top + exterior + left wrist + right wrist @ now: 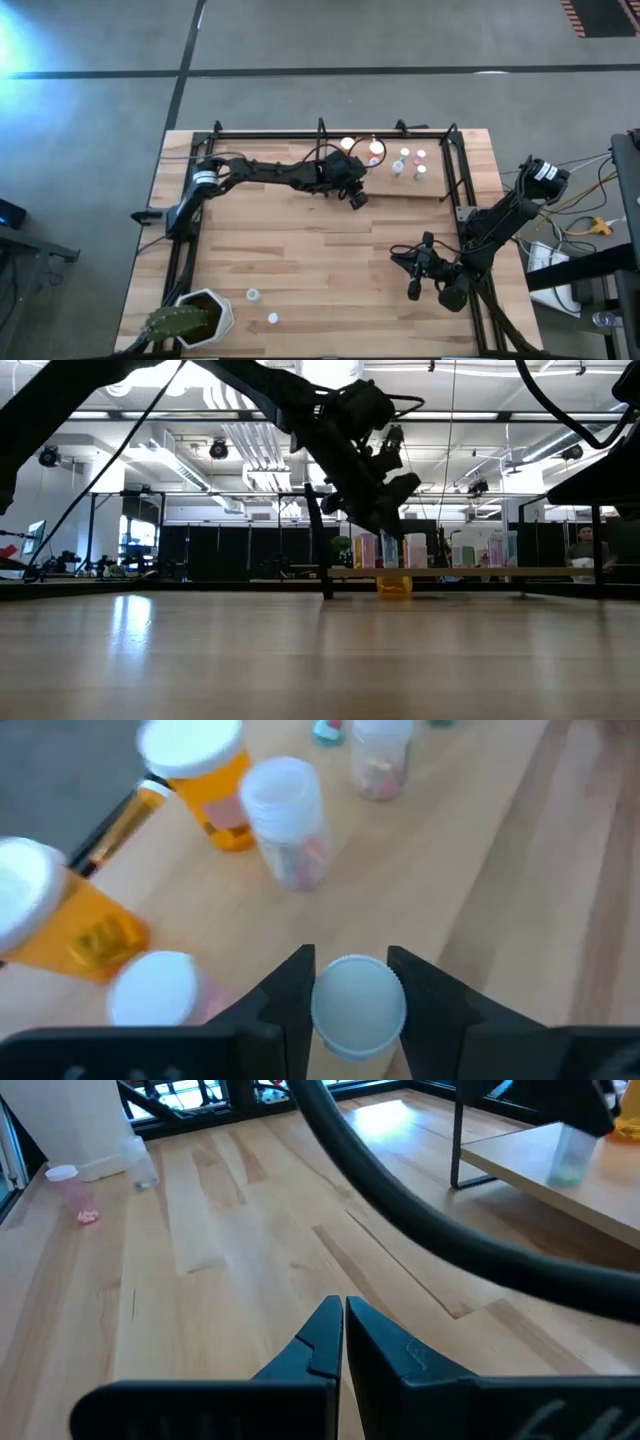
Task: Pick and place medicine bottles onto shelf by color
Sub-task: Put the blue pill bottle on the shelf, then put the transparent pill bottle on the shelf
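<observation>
The left gripper (350, 1005) is clamped on a small round bottle (358, 1008) with a pale, frosted-looking white cap, its two dark fingers pressed to either side. It hangs over the near edge of the shelf (432, 190) — a flat light-wood panel framed in thin black rods, at the table's far side. On the shelf stand more bottles: two orange translucent ones (205, 790) with smooth white caps, each bearing a label too blurred to read, and clear little ones (290, 820) with pinkish contents. No writing is legible anywhere.

The right gripper (342, 1330) waits low over the butcher-block table (300, 260), near its right side, fingers pressed together and holding nothing. Two small bottles (254, 295) stand on the table beside a white cactus pot (205, 310).
</observation>
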